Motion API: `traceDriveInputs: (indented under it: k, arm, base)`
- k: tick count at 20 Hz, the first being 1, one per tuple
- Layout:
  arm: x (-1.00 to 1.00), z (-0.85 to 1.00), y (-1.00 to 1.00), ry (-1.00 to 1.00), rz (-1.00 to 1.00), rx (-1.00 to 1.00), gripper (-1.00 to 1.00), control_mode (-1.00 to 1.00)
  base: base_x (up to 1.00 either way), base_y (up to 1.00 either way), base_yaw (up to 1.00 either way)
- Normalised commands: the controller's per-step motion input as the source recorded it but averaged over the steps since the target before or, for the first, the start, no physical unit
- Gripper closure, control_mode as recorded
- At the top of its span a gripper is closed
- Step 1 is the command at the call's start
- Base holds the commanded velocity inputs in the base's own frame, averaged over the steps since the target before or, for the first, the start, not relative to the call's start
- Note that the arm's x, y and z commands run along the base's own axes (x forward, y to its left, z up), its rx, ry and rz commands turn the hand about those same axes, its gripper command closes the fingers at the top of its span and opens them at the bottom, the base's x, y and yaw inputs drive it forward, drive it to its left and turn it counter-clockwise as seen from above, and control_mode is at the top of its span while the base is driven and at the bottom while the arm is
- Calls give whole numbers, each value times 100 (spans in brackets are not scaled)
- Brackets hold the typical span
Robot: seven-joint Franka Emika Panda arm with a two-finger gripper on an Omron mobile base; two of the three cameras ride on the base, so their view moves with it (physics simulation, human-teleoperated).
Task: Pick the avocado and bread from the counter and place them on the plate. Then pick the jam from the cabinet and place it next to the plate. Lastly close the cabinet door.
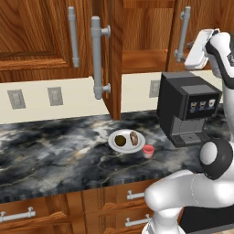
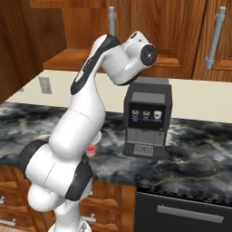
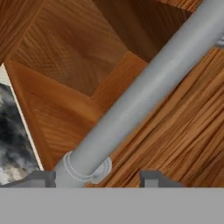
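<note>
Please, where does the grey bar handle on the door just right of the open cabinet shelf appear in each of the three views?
Left base view: the bar handle is at the top right, above the coffee machine.
Right base view: the bar handle is at the top centre, up and left of the coffee machine.
Hand view: the bar handle crosses diagonally, lower left to upper right.
Shared landmark: the marble counter.

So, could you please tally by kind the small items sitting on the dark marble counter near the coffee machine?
Round white plate: 1
Round dark olive avocado, on the plate: 1
Oblong brown bread, on the plate: 1
Small pinkish jam jar with red lid, beside the plate: 1
Total: 4
</note>
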Motion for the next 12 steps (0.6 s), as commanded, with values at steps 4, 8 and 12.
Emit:
traceDriveInputs:
  k: [4,8,12]
  arm:
    - [100,-32,-13,6,13,0,-100,-100]
    - [74,-69,-33,9,10,3,-100,-100]
    - [-14,-99,-28,3,5,7,-100,-100]
  base:
    - [0,0,0]
    - [0,0,0]
    - [0,0,0]
